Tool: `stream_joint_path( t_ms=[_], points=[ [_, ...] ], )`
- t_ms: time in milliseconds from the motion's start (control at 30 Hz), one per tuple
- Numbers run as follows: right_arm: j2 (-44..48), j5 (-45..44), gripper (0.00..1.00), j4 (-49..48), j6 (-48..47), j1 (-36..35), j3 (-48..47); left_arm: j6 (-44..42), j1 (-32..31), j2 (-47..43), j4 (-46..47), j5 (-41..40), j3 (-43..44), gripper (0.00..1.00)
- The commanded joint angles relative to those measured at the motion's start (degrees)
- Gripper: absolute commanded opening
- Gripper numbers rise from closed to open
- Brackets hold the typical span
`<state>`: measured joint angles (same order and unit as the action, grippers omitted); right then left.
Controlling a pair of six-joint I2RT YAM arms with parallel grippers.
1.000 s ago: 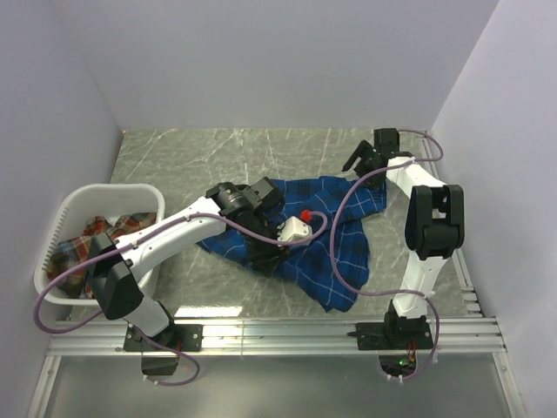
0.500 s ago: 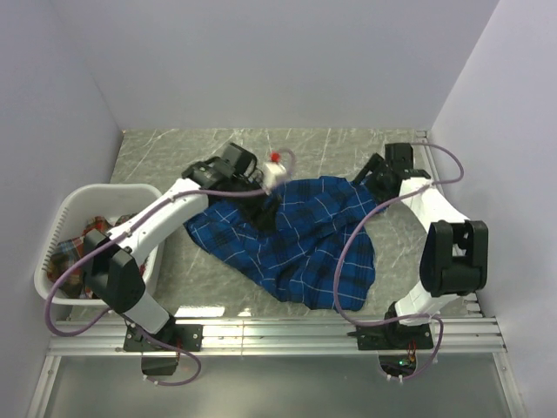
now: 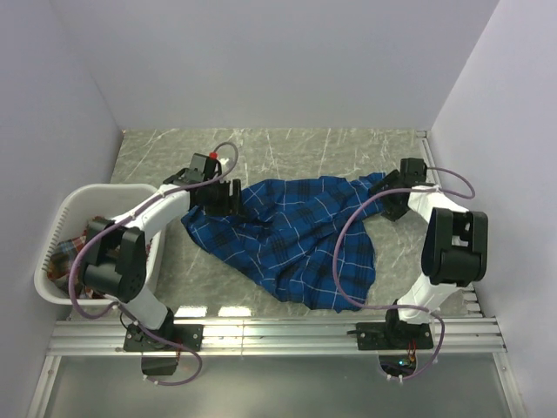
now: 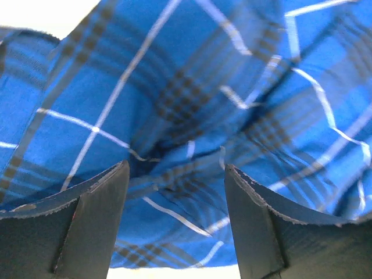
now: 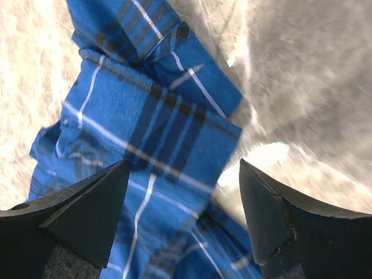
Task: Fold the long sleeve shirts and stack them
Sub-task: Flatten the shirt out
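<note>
Blue plaid shirt lies rumpled, not yet folded, on the table between left gripper and right gripper, both wide and empty, while the red-orange shirt waits in the basket, nothing stacked.

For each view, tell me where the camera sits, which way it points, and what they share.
Top external: fixed above and behind the bases, looking down on the table, blue plaid shirt and white basket; left arm and right arm show whole.
Left wrist: on the left arm, close on the shirt's cloth; left fingers apart at the bottom.
Right wrist: on the right arm, looking down at a shirt edge and bare table; right fingers apart.
Shared: all see the shirt.
</note>
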<state>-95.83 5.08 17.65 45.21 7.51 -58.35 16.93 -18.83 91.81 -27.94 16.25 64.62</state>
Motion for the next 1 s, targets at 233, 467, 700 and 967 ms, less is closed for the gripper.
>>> stream_joint_path(
  t_ms=[233, 467, 700, 967],
  points=[
    [-6.56, 0.89, 0.63, -10.09, 1.37, -0.04, -1.59, 13.83, 2.13, 7.76, 11.15, -1.31, -2.14, 0.72],
    [-9.55, 1.86, 0.17, -10.53, -0.82, 0.4, -7.3, 17.26, 2.13, 22.94, 13.97, -0.78, 9.63, 0.71],
    [-5.6, 1.33, 0.0, -8.07, -5.92, 0.4, -14.24, 19.1, 2.57, 33.69, 14.67, 2.55, 29.75, 0.72],
    [9.77, 9.5, 0.0, -5.36, -16.02, -4.42, -18.12, 19.81, 4.06, 23.28, 18.01, 0.01, 30.93, 0.73]
  ],
)
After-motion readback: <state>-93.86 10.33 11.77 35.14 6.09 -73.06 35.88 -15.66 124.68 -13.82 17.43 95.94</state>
